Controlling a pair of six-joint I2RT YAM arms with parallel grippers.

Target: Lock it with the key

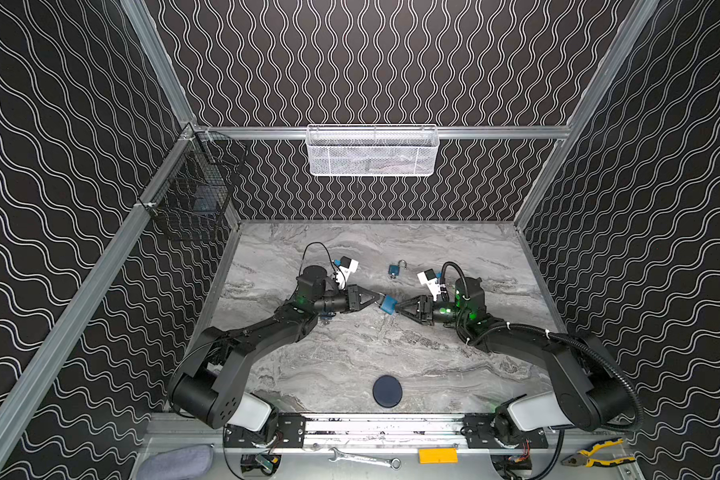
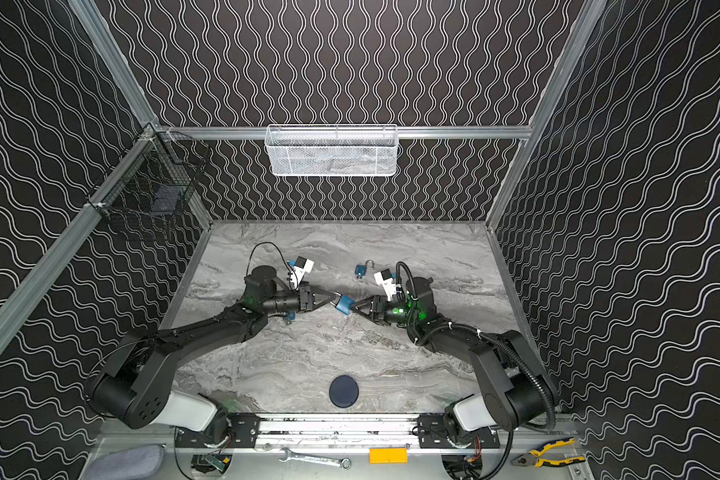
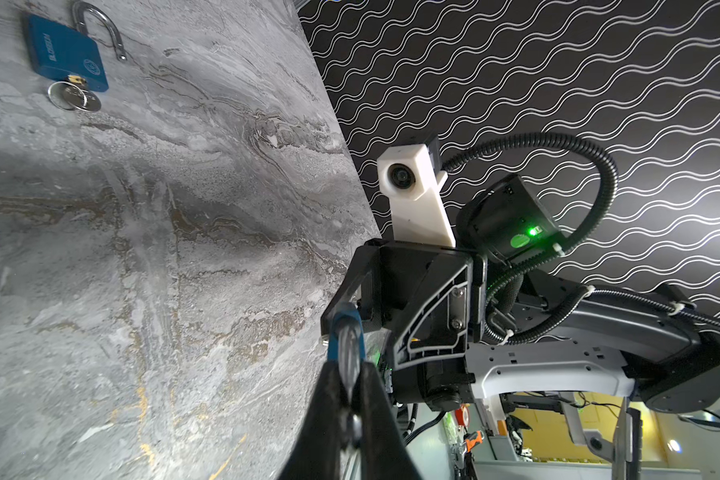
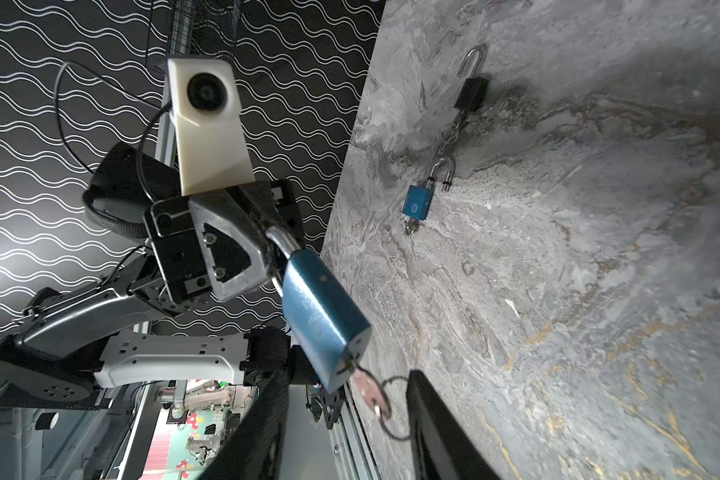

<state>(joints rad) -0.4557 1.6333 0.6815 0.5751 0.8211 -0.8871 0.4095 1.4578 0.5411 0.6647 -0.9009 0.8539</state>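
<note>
A blue padlock hangs in the air over the middle of the marble table. My left gripper is shut on its steel shackle. In the right wrist view the padlock has a key in its bottom end, with a wire ring on it. My right gripper stands open, one finger on each side of the key and touching neither it nor the padlock.
A second blue padlock with an open shackle and a key lies further back. The right wrist view shows another blue padlock and a black one. A dark disc lies near the front edge. Baskets hang on the walls.
</note>
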